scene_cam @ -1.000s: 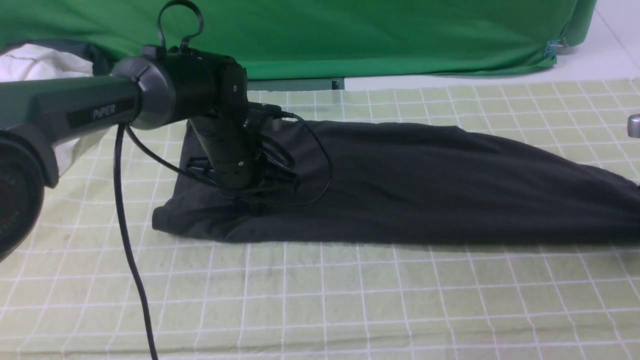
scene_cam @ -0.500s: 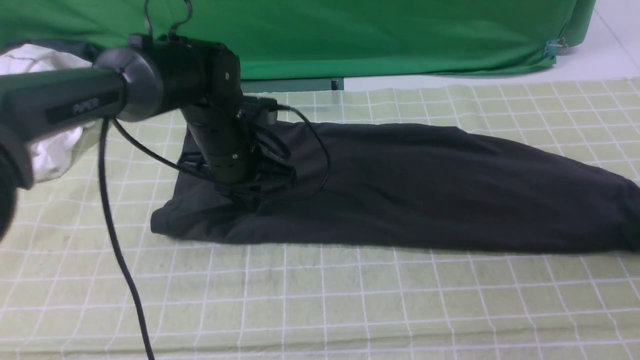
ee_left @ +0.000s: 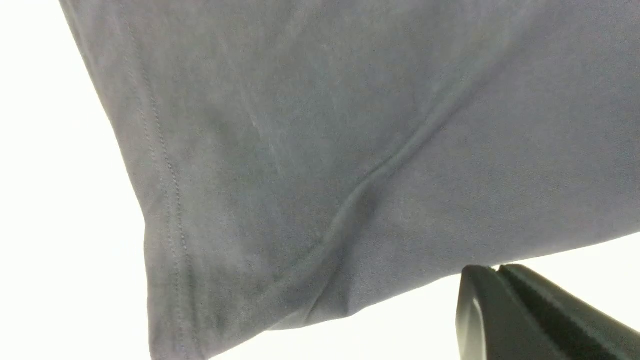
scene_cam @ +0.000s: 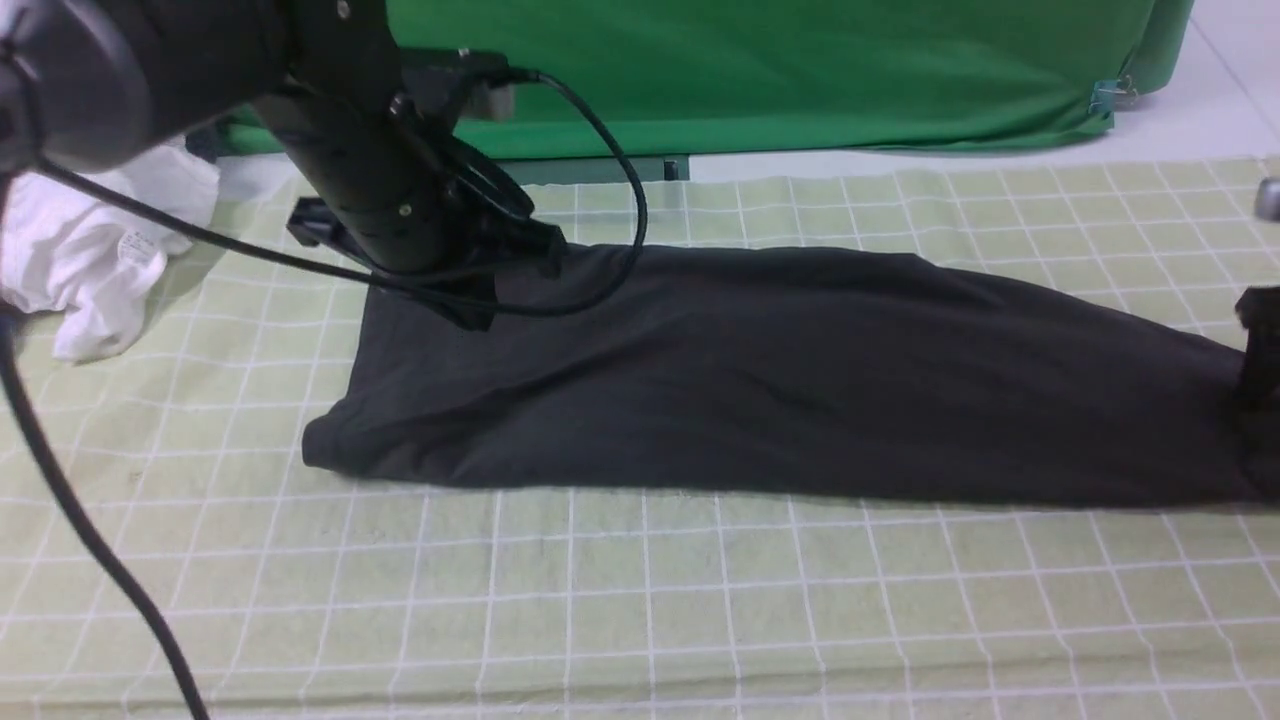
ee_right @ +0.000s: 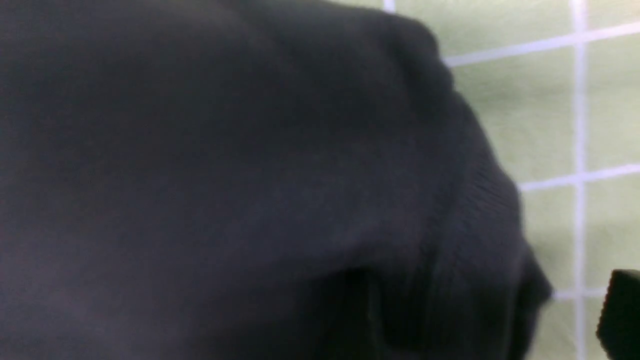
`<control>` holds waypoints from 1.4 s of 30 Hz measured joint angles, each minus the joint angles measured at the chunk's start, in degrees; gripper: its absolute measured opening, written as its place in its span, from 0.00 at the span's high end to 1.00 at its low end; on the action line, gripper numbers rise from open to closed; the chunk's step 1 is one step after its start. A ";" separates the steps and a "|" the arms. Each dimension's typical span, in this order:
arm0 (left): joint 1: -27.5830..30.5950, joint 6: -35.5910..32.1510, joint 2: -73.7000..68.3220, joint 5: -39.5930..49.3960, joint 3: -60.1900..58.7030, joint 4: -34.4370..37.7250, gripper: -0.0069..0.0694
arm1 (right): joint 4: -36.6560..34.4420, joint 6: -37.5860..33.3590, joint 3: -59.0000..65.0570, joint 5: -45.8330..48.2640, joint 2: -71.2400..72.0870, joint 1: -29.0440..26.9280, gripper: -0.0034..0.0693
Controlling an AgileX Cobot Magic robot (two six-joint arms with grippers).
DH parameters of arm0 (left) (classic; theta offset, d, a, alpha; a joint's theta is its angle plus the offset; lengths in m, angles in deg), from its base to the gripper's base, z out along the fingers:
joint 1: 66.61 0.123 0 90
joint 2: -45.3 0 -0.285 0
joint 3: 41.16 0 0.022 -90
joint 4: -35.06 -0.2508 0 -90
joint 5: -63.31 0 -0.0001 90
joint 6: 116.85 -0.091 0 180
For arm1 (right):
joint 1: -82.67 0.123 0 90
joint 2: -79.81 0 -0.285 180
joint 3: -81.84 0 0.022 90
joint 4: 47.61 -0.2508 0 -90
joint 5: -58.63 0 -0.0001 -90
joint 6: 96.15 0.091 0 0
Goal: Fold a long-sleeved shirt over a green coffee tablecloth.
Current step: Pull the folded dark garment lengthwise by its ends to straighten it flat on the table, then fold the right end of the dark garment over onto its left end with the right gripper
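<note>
Looking ahead, I see the shirt [scene_cam: 800, 370] lying flat in a long dark strip on the tablecloth [scene_cam: 640, 600], running from 9 o'clock to 3 o'clock across the middle. My left gripper [scene_cam: 478, 305] hangs over the shirt's far corner at about 10 o'clock. In the left wrist view its fingers [ee_left: 540, 320] are pressed together, and their tips hang well above the shirt [ee_left: 320, 150]. No cloth is caught between them. A black cable [scene_cam: 620, 180] loops down from that arm. My right gripper [scene_cam: 1262, 345] shows only as a dark shape at 3 o'clock, at the shirt's other end. The right wrist view is blurry and mostly full of shirt [ee_right: 200, 175], with some tablecloth [ee_right: 545, 120] and one dark finger [ee_right: 620, 315] at the edge, but that gripper is spread. A white garment [scene_cam: 90, 250] lies bunched up at 10 o'clock, and a green sheet [scene_cam: 800, 70] hangs at 12 o'clock.
</note>
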 joint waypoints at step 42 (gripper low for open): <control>5.85 5.60 14.21 9.55 -0.17 -11.85 0.89 | -10.06 1.61 -18.93 6.29 9.22 22.30 0.85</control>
